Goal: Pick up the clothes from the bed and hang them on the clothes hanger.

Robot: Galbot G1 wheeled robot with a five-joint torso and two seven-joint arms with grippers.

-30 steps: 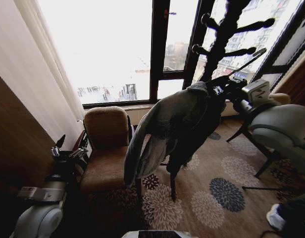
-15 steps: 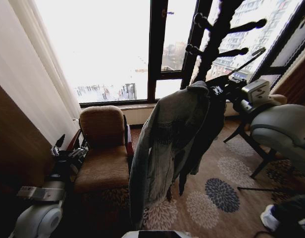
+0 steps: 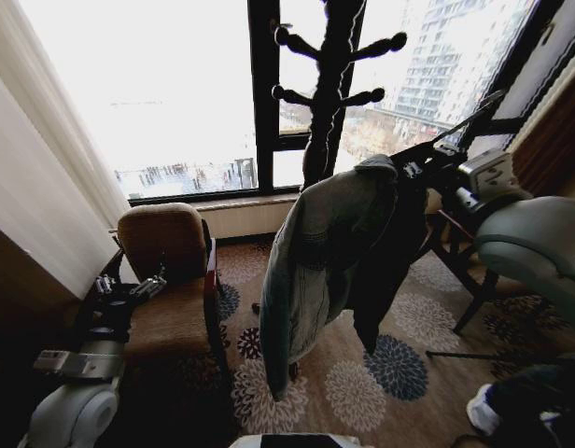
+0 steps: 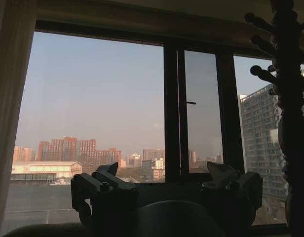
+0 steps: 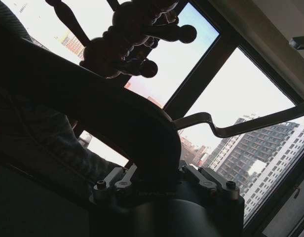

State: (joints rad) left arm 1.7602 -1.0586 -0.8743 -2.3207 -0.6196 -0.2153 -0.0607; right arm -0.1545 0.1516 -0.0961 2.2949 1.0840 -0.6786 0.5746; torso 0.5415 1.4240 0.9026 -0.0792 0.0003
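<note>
Camera shifted; hanger [image 5: 107, 113] between right gripper [image 5: 159, 177] jaws

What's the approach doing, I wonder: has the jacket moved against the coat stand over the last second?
Yes. The denim jacket, carried at the right gripper, has shifted rightward against the coat stand, whose pole went from behind its right side to its left.

No legible text, labels, brands or numbers anywhere.
</note>
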